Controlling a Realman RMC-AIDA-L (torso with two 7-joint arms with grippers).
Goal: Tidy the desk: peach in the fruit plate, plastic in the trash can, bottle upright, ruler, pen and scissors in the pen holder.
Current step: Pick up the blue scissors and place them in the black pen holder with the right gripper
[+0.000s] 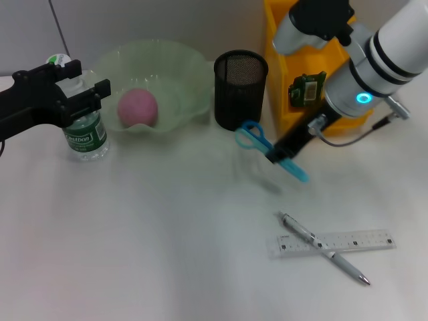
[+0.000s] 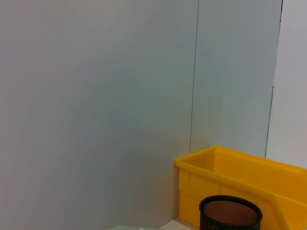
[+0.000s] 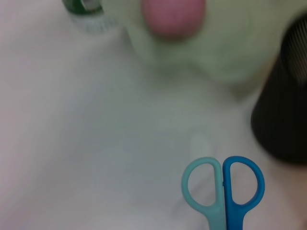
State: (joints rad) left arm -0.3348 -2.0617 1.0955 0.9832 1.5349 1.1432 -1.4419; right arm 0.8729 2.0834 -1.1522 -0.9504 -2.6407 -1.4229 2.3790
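Pink peach (image 1: 137,107) sits in the green plate (image 1: 180,73); bottle (image 1: 83,130) upright; blue scissors (image 1: 257,139) lifted near the mesh holder (image 1: 240,90); pen (image 1: 324,249) crosses the ruler (image 1: 361,239).

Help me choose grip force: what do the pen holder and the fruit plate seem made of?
The pen holder looks like black metal mesh, matte; fine perforations show through its wall. The fruit plate appears to be translucent pale green plastic or possibly glass, smooth and slightly glossy, with a wavy rim; the peach shows through it.
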